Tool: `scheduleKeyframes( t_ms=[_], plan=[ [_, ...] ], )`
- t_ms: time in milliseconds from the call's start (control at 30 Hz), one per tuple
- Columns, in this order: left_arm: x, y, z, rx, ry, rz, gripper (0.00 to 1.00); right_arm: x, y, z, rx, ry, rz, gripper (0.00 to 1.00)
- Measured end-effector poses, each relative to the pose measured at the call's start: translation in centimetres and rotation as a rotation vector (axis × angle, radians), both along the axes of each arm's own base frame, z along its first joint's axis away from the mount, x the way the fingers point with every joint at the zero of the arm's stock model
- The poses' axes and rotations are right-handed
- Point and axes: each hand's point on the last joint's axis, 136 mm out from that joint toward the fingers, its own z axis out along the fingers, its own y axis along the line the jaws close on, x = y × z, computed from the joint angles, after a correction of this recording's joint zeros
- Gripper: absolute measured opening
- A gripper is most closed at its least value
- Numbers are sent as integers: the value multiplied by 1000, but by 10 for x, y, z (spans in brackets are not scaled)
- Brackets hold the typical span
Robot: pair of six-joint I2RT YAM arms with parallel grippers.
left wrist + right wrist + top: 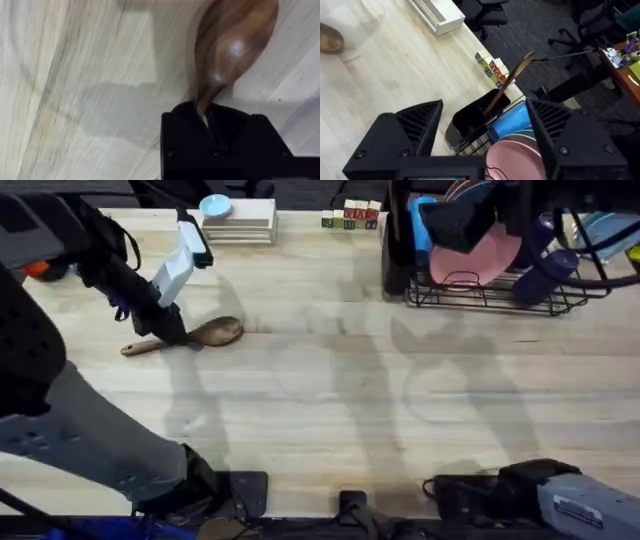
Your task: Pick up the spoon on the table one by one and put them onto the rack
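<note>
Pale butcher-block table (330, 400) runs across the overhead view, dark floor and office chairs beyond its far edge. Black wire rack (495, 302) sits at 1 o'clock, loaded with a pink plate (470, 260) and blue ware; its utensil holder (470, 117) already carries one wooden spoon (509, 82), handle leaning out. Right gripper (485, 145) hovers above the rack, fingers spread, empty. Left gripper (172, 330) is down at 10 o'clock, pinched on the neck of the second spoon (205, 334), which looks flat on the wood. Step in hand: grasp of the second spoon. Next likely calls for a lift, then a long carry across to the holder.
</note>
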Motion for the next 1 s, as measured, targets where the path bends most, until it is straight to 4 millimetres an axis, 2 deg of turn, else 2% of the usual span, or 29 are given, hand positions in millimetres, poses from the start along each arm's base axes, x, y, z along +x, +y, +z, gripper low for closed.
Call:
scheduleKeyframes(
  t_ms=[167, 200, 333, 500, 600, 933, 967, 1000],
  plan=[
    [3, -6, 4, -35, -22, 9, 41, 0, 0, 0, 0, 0, 0, 993],
    [10, -11, 25, -46, -95, 15, 40, 0, 0, 0, 0, 0, 0, 993],
    [18, -19, 61, -67, -218, 18, 40, 0, 0, 0, 0, 0, 0, 993],
    [25, -36, 95, -139, -342, 2, 42, 0, 0, 0, 0, 0, 0, 993],
    [28, -49, 109, -212, -394, -11, 42, 0, 0, 0, 0, -2, 0, 993],
    [37, -113, 144, -532, -502, -105, 43, 3, 0, 6, 2, -30, 1, 993],
    [41, -133, 155, -609, -537, -155, 43, 1, 0, 9, 4, -38, 1, 993],
    [42, -141, 159, -631, -551, -178, 43, -1, 0, 11, 5, -44, 1, 993]
  ],
)
